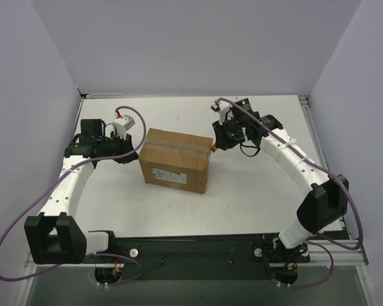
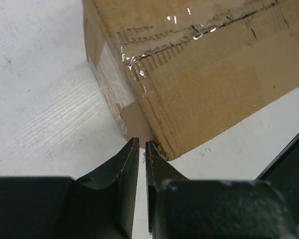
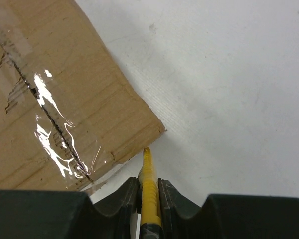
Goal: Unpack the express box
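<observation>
The express box stands shut in the middle of the table, a brown carton with a clear tape seam along its top and a pale label on its near side. At its left end sits my left gripper, up by the top corner of the box. Its jaws stand a narrow slit apart with nothing between them. My right gripper is shut on a yellow cutter. The cutter's tip almost touches the top right edge of the box.
White table with grey walls on three sides. Purple cables loop off both arms. The black base rail runs along the near edge.
</observation>
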You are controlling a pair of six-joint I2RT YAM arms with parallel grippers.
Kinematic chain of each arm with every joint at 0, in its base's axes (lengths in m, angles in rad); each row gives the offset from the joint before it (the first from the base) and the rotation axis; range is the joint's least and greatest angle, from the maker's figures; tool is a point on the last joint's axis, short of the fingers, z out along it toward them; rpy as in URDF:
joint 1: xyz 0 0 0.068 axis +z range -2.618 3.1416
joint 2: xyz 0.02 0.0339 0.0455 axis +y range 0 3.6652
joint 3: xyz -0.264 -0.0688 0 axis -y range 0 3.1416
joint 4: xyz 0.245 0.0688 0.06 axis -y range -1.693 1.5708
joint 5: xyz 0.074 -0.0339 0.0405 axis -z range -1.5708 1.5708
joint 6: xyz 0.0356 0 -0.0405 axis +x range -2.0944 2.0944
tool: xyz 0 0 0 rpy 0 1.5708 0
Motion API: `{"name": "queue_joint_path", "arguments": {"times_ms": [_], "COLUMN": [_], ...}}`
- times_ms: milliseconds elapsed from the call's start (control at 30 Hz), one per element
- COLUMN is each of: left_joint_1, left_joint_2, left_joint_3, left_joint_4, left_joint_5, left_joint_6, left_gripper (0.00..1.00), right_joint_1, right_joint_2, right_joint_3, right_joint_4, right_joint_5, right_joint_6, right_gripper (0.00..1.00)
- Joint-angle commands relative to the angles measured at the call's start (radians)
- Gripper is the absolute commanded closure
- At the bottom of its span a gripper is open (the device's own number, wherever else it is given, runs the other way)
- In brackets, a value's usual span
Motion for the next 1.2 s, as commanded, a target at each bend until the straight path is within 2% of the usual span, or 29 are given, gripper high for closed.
{"name": "queue_joint_path", "arguments": {"times_ms": [0, 67, 100, 167, 367, 400, 433, 500, 533, 567, 600, 667, 767, 933, 1167], "left_joint_1": [-0.002, -0.002, -0.004, -0.013, -0.158, -0.178, -0.241, -0.325, -0.440, -0.491, -0.543, -0.658, -0.749, -0.838, -0.873], "left_joint_2": [-0.083, -0.090, -0.095, -0.093, 0.011, 0.026, 0.028, 0.022, 0.019, 0.017, 0.020, 0.026, 0.000, -0.020, 0.054], "left_joint_3": [0.055, 0.104, 0.136, 0.214, 0.384, 0.407, 0.409, 0.385, 0.371, 0.354, 0.342, 0.304, 0.198, 0.046, -0.019], "left_joint_4": [-0.162, -0.207, -0.218, -0.242, -0.345, -0.353, -0.339, -0.299, -0.252, -0.224, -0.201, -0.137, 0.026, 0.294, 0.483], "left_joint_5": [-0.027, -0.050, -0.043, -0.026, -0.141, -0.141, -0.161, -0.207, -0.237, -0.309, -0.333, -0.365, -0.397, -0.480, -0.535], "left_joint_6": [0.161, 0.193, 0.210, 0.220, 0.348, 0.389, 0.402, 0.430, 0.442, 0.451, 0.479, 0.511, 0.578, 0.684, 0.726], "left_gripper": [0.79, 0.78, 0.77, 0.69, 0.56, 0.41, 0.39, 0.38, 0.38, 0.38, 0.38, 0.38, 0.36, 0.34, 0.34], "right_joint_1": [-0.016, -0.055, -0.072, -0.137, -0.258, -0.267, -0.281, -0.318, -0.331, -0.347, -0.386, -0.419, -0.450, -0.448, -0.462], "right_joint_2": [0.061, 0.083, 0.092, 0.126, 0.130, 0.106, 0.092, 0.037, 0.016, -0.007, -0.061, -0.113, -0.185, -0.210, -0.167], "right_joint_3": [0.040, 0.046, 0.056, 0.096, 0.077, 0.067, 0.054, -0.003, -0.034, -0.072, -0.173, -0.270, -0.405, -0.486, -0.516], "right_joint_4": [0.130, 0.194, 0.214, 0.248, 0.259, 0.259, 0.260, 0.266, 0.289, 0.321, 0.363, 0.488, 0.587, 0.654, 0.791], "right_joint_5": [-0.041, -0.032, -0.038, -0.084, -0.125, -0.136, -0.144, -0.162, -0.197, -0.235, -0.275, -0.348, -0.397, -0.427, -0.546], "right_joint_6": [0.034, 0.077, 0.151, 0.247, 0.351, 0.365, 0.405, 0.465, 0.553, 0.601, 0.664, 0.811, 0.903, 0.931, 0.957], "right_gripper": [1.00, 1.00, 1.00, 1.00, 1.00, 1.00, 1.00, 1.00, 1.00, 1.00, 1.00, 1.00, 1.00, 1.00, 1.00]}}
